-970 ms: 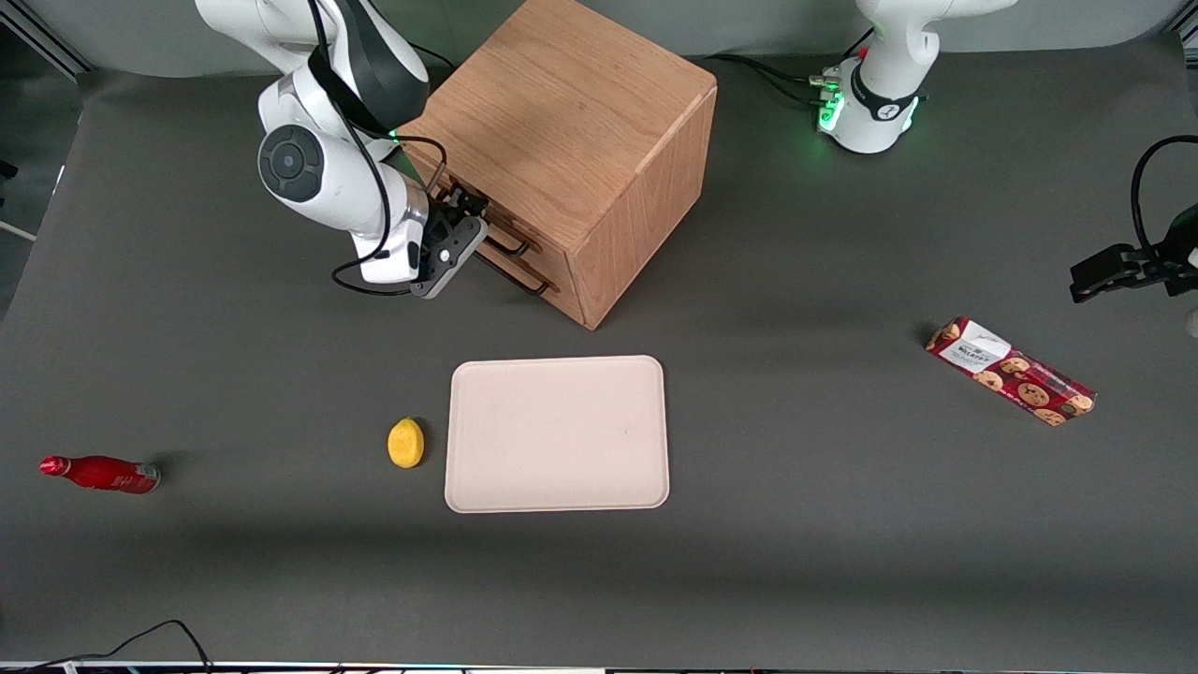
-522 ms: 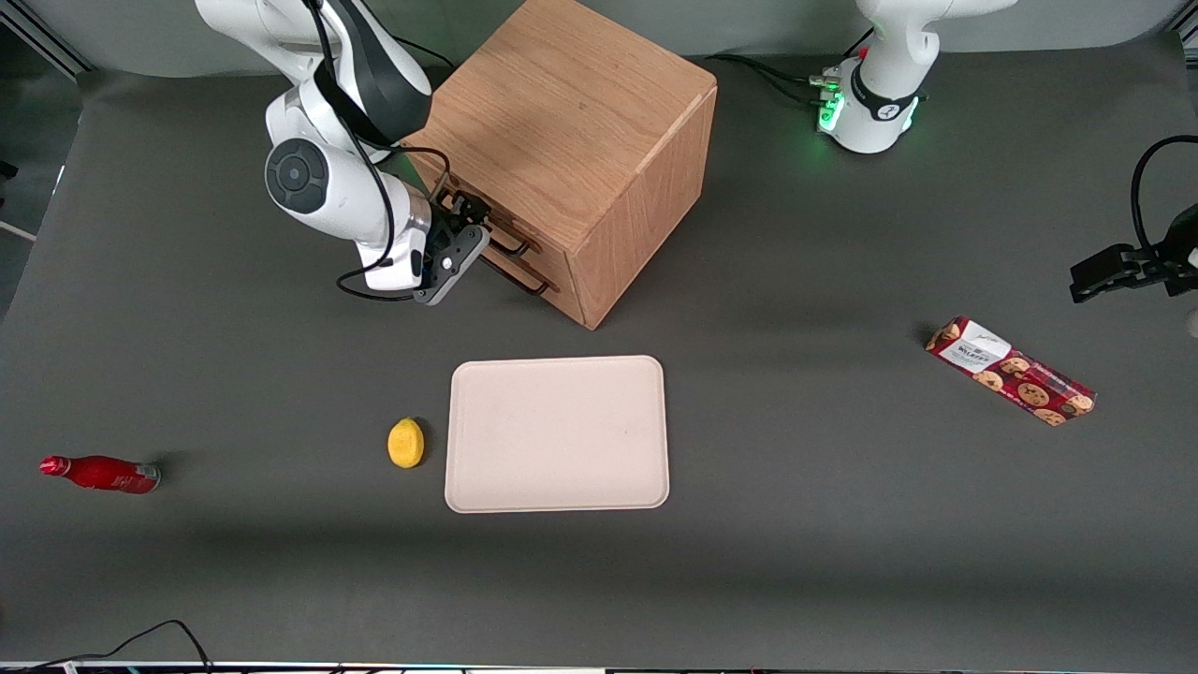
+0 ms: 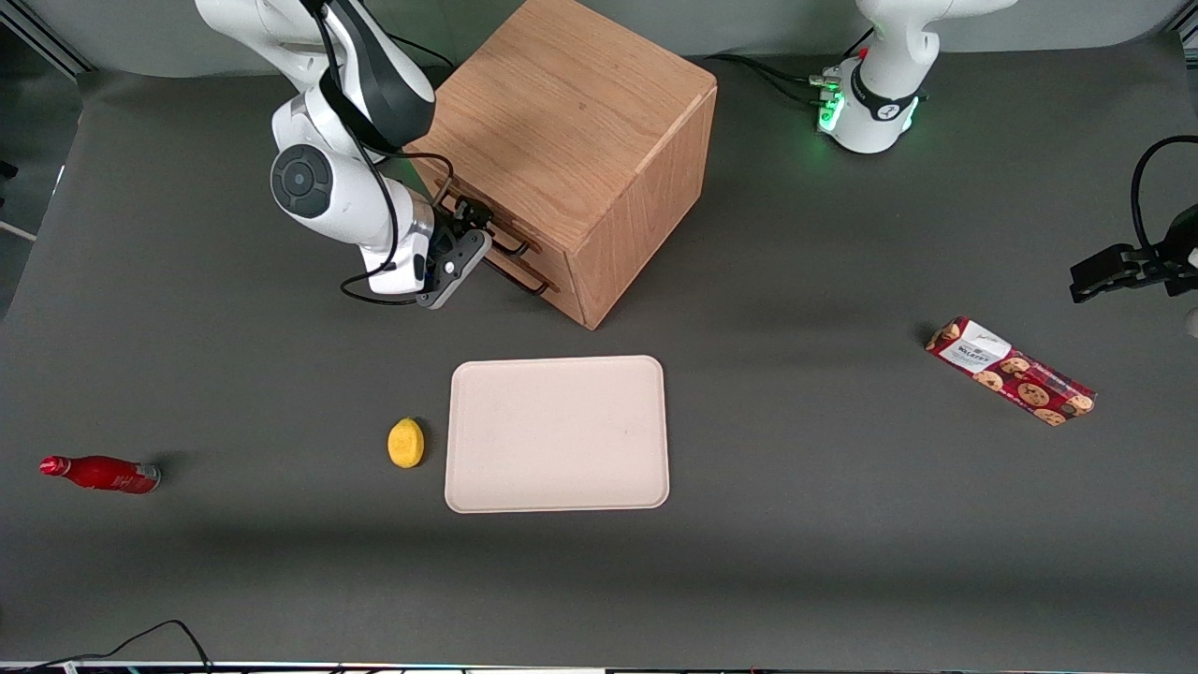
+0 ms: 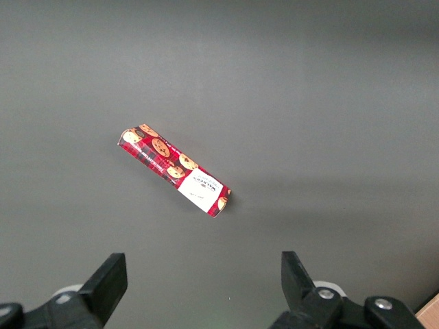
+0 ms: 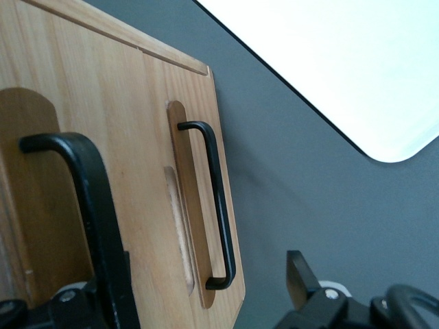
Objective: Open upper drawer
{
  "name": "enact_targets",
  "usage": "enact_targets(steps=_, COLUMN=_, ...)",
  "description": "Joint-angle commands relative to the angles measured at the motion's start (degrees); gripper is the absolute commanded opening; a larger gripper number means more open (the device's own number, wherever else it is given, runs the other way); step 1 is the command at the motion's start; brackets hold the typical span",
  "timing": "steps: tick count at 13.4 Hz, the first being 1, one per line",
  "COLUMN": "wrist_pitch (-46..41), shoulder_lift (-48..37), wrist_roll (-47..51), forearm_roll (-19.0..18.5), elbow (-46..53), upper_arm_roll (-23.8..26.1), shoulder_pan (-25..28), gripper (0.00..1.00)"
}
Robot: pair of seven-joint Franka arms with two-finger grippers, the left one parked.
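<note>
Straddling the near handle, the pincer (image 3: 468,236) sits right at the front of the cabinet (image 3: 562,140), its two fingers apart: in the right wrist view one finger (image 5: 302,281) stands clear on the open side while the other is mostly hidden by the thick black bar of the upper drawer's handle (image 5: 92,199). That spread looks deliberate, since the bar has to pass between the fingers before they can clamp on it. I cannot tell whether either finger already touches the bar.

The upper drawer (image 3: 482,225) looks closed, its front flush with the cabinet face, so the pull seems not yet begun. Just beside it on the same face runs the bottom drawer's handle (image 5: 212,205), identical in shape and close enough that a small error in height would likely catch the wrong one.

Nearer the front camera a pale tray (image 3: 558,433) lies flat on the dark surface (image 3: 796,524), with a lemon (image 3: 405,442) just beside it. A red bottle (image 3: 98,474) lies toward the working arm's end, and a cookie pack (image 3: 1009,371) toward the parked arm's end. All but the tray sit well apart from the cabinet, so the drawer should have room to slide out.
</note>
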Motion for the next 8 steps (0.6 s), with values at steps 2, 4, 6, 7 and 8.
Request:
enact_targets(steps=2, wrist_pitch=1.51, shoulder_lift=-0.09, wrist_roll=-1.30, forearm_roll=-1.41, elbow=-0.36, upper_arm_roll=0.27, shoulder_pan=-0.87, gripper=1.00)
enact_targets(steps=4, wrist_pitch=2.90, shoulder_lift=0.00, wrist_roll=-1.13, forearm_roll=-2.73, elbow=-0.36, upper_arm_roll=0.18, shoulder_pan=-1.04, gripper=1.00)
enact_targets(steps=6, wrist_pitch=3.62, shoulder_lift=0.09, wrist_roll=-0.95, forearm_roll=-3.52, elbow=-0.36, upper_arm_roll=0.10, shoulder_pan=-1.13, gripper=1.00)
enact_targets(steps=7, wrist_pitch=3.97, shoulder_lift=0.18, wrist_roll=-0.86, forearm_roll=-4.39, elbow=-0.36, upper_arm_roll=-0.08, shoulder_pan=-1.13, gripper=1.00)
enact_targets(steps=8, wrist_pitch=3.97, shoulder_lift=0.18, wrist_roll=-0.86, forearm_roll=-5.19, elbow=-0.27, upper_arm_roll=-0.34, shoulder_pan=-1.13, gripper=1.00)
